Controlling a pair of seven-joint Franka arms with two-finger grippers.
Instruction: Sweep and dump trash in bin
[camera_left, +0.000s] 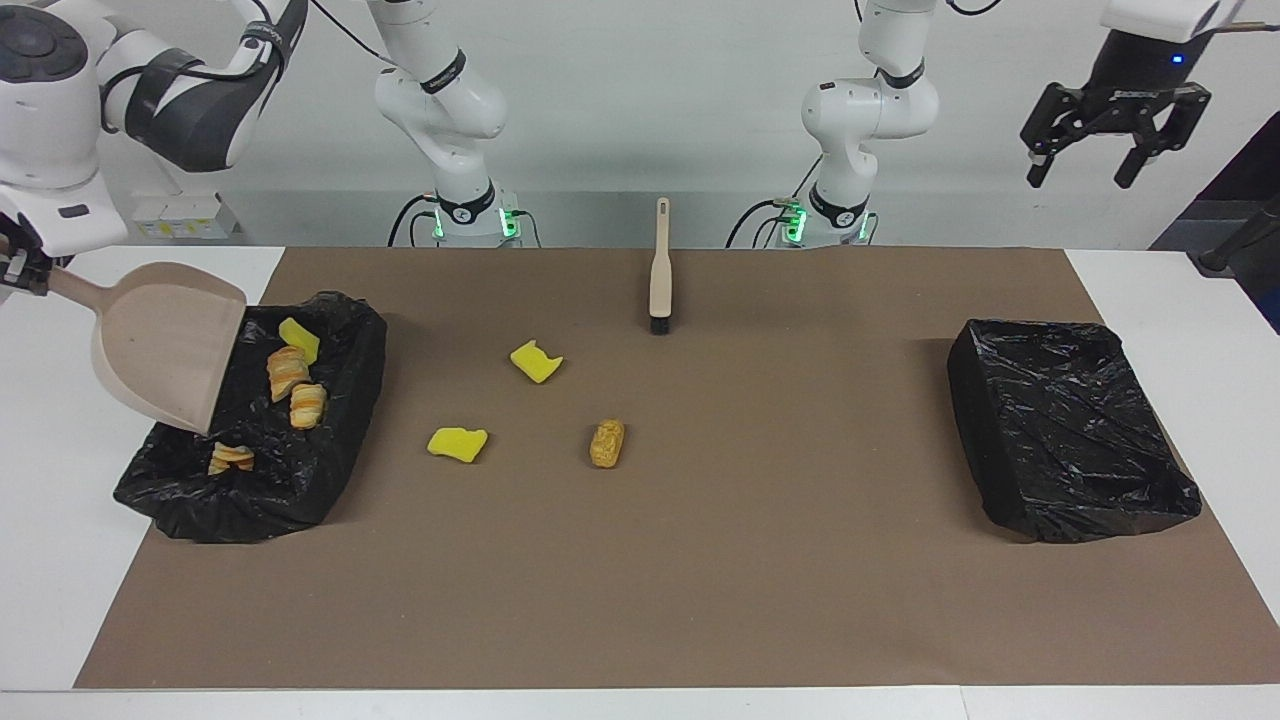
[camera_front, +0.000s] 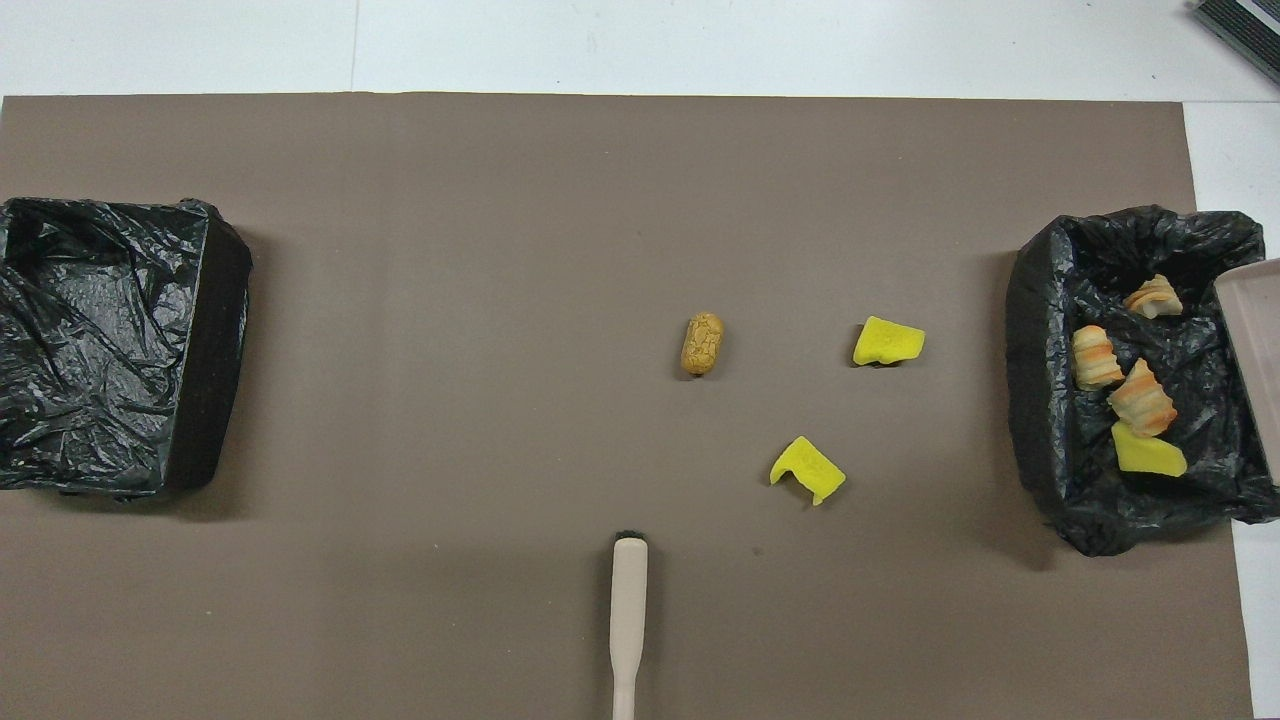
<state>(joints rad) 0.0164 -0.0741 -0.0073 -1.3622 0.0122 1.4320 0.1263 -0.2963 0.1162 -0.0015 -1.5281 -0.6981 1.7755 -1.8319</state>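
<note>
My right gripper (camera_left: 12, 268) is shut on the handle of the beige dustpan (camera_left: 165, 340), which tilts steeply with its mouth down over the black-lined bin (camera_left: 345, 330) at the right arm's end. The pan shows nothing inside. In that bin lie a yellow chunk (camera_left: 298, 338) and three pastry lumps (camera_left: 286, 372); the overhead view shows them too (camera_front: 1140, 395). Trash on the brown mat: two yellow chunks (camera_left: 536, 361) (camera_left: 457, 442) and a golden-brown lump (camera_left: 607, 443). My left gripper (camera_left: 1078, 183) hangs open and high up toward the left arm's end, holding nothing.
A beige brush (camera_left: 660, 270) lies on the mat near the robots, bristles toward the trash. A second black-lined bin (camera_left: 1070, 430) stands at the left arm's end. The brown mat (camera_left: 700, 580) covers most of the white table.
</note>
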